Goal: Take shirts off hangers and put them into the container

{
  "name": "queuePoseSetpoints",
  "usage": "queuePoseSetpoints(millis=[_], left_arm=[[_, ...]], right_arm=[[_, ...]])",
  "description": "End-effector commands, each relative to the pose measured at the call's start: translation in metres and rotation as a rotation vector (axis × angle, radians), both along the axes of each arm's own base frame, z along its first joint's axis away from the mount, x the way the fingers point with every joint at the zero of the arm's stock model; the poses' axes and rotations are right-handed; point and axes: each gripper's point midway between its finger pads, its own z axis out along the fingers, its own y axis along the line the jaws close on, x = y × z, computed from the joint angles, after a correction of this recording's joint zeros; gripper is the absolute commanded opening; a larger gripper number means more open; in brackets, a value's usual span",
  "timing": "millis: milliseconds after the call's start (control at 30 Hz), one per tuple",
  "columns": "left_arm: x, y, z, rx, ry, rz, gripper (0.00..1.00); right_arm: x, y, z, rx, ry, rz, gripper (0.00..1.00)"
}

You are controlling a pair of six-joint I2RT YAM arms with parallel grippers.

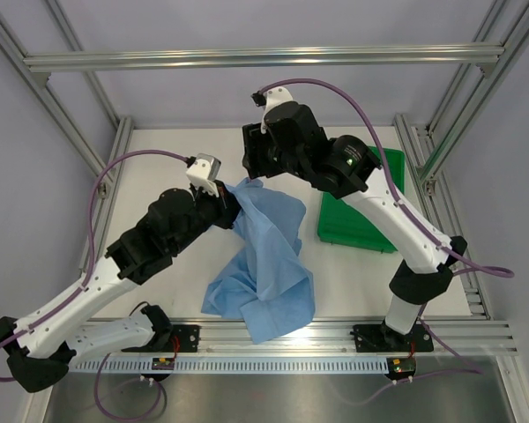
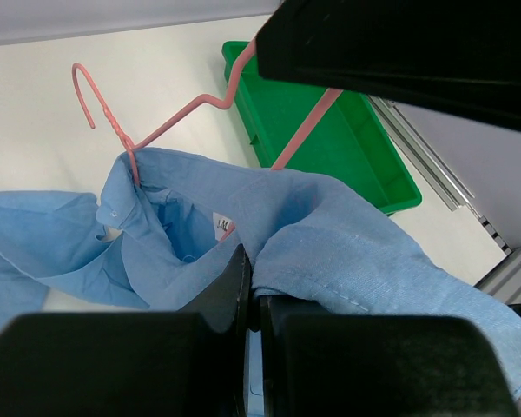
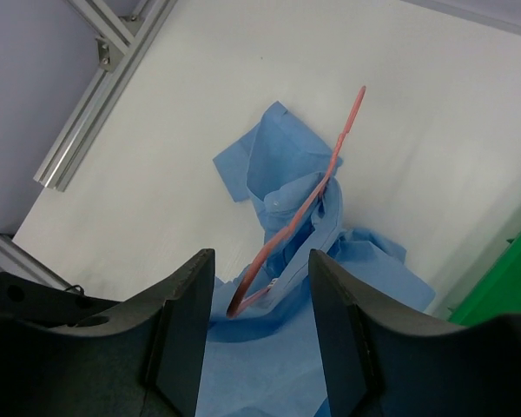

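Above mid-table, your left gripper (image 2: pixel 250 280) clenches the shirt (image 2: pixel 330 234), right gripper (image 3: pixel 260 271) jaws apart astride the hanger (image 3: pixel 343 139): unhanging step; next, clamp the wire and draw it free.

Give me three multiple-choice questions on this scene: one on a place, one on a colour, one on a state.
1. The green tray sits on the table, to its: A) far left B) right C) near left.
2. The hanger is: A) pink B) white C) black.
3. The left end effector is: A) open and empty B) holding the tray C) shut on the shirt.
Answers: B, it lies by the right arm; A, its wire is pink; C, its fingers pinch the blue cloth.
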Motion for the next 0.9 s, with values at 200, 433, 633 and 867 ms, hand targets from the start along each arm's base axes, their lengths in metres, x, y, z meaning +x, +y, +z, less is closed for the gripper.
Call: queuePoseSetpoints(millis=[200, 433, 633, 867], left_arm=[[-0.006, -0.001, 0.031, -0.092, -0.069, -0.025, 0.0], [-0.006, -0.001, 0.025, -0.088, -0.061, -0.026, 0.0], [-0.006, -0.001, 0.021, -0.083, -0.054, -0.018, 0.0], [0.01, 0.009, -0.007, -0.033, 0.004, 0.101, 0.0]], right_arm=[[0.014, -0.008, 0.0, 0.015, 0.018, -0.051, 0.5], [0.019, -0.007, -0.005, 0.013, 0.038, -0.072, 0.12], [0.018, -0.019, -0.006, 0.008, 0.036, -0.121, 0.0], [-0.002, -0.043, 0.016, 0.003, -0.043, -0.15, 0.0]])
